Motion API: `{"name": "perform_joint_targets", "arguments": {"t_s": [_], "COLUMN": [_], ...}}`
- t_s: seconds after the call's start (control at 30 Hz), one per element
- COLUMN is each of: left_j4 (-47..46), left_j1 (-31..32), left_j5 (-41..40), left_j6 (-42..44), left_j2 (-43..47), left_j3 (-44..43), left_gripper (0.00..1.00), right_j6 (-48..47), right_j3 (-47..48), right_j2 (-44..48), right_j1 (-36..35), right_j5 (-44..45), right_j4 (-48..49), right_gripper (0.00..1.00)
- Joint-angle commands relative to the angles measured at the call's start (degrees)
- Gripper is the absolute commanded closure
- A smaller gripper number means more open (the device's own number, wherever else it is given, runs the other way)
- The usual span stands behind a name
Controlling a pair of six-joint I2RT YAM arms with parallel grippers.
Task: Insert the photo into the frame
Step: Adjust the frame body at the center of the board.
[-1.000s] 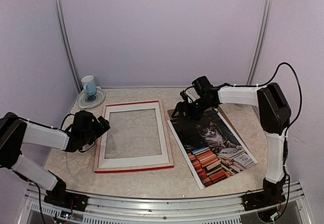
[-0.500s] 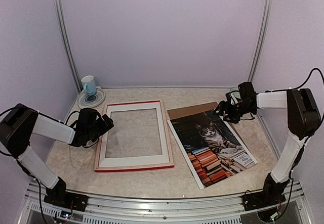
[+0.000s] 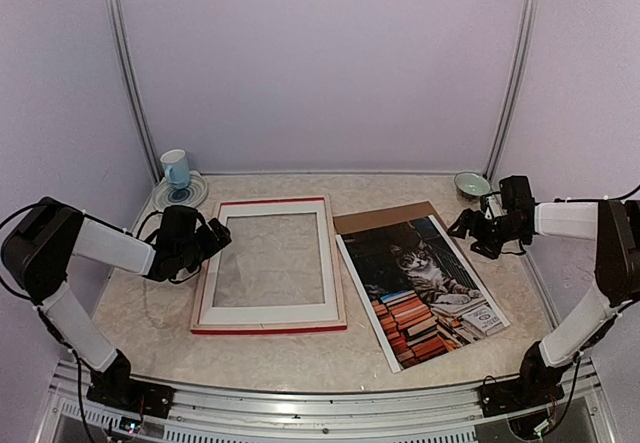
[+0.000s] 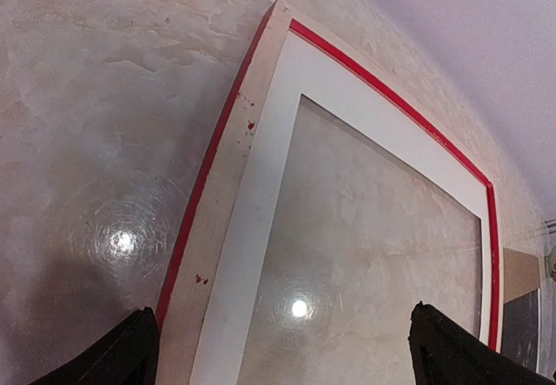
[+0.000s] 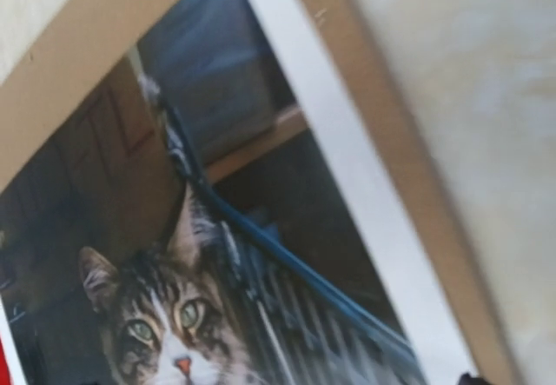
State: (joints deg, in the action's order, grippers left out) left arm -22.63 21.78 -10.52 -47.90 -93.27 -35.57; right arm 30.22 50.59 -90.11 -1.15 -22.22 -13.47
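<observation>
A: Photo?
B: The photo (image 3: pixel 425 283) lies flat on the table (image 3: pixel 300 358), right of the frame (image 3: pixel 268 325), skewed, on a brown backing board (image 3: pixel 385 215). Grey tabby, red-orange book stacks, dark background, thin white edge.
A: Frame?
B: Flat, red rim, pale wood, white mat (image 3: pixel 272 208) inside, tabletop showing through. Narrow gap to the photo.
A: Grippers?
B: Left gripper (image 3: pixel 212 238) at the frame's left edge, fingers spread wide. Right gripper (image 3: pixel 465 225) by the photo's far-right corner. Spread too.
A: Clutter?
B: Mug (image 3: pixel 175 168) on a plate (image 3: pixel 180 199) far left, green bowl (image 3: pixel 471 183) far right, near the right gripper.
</observation>
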Motion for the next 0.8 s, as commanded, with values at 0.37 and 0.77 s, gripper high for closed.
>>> {"name": "perform_joint_targets", "arguments": {"t_s": [0.37, 0.77], "left_j4": [3.3, 3.5], "left_j1": [4.1, 14.3], "left_j5": [-5.1, -2.3], "left_j6": [1.9, 9.3], "left_j2": [8.5, 7.8], "left_j3": [-1.3, -12.6], "left_gripper": [0.01, 0.01], "right_j6": [6.7, 14.1], "right_j3": [-8.1, -15.1], "right_j2": [16.5, 31.0], "right_j1": [4.3, 5.0], "right_j5": [8.8, 13.0], "right_j4": [-12.6, -22.0], "right_gripper": [0.01, 0.01]}}
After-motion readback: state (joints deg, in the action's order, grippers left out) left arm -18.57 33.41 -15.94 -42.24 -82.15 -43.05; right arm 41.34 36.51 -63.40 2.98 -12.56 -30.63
